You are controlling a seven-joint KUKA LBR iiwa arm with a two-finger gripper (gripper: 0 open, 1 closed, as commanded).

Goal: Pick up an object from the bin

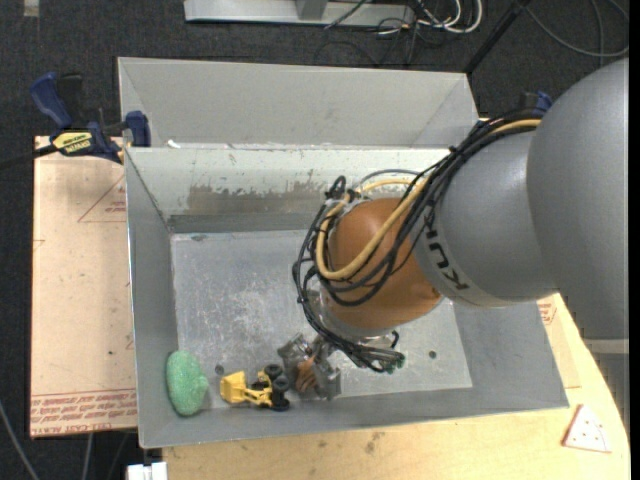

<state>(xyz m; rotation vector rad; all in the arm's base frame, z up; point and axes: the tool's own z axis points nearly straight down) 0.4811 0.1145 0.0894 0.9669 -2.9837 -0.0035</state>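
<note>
Two small things lie on the floor of the grey metal bin (150, 268), both in the lower left of the frame, close to the near wall. Furthest left we see a green lump (186, 382), oval and rough-surfaced, resting by the bin's lower left corner. A little to its right, and apart from it, lies a yellow toy (243, 388) with dark, wheel-like parts on its right end; it looks like a small vehicle, though we cannot make out more than that.

The arm (540, 208) comes in from the right of the frame as a broad grey tube and ends over the middle of the bin in a rounded orange cover (375, 268), with black and yellow cables (340, 238) looped across it. Below that cover, in the lower middle of the frame, the tool (312, 366) is down at the bin floor, near the near wall. It sits just to the right of the yellow toy, the nearest thing to it, and the toy's dark end comes right up beside it; we cannot tell whether the two touch. The tool's lower end is a cluttered grey and brown shape, so we cannot tell how far open it is or whether it has hold of anything. The green lump lies well to the tool's left.
</note>
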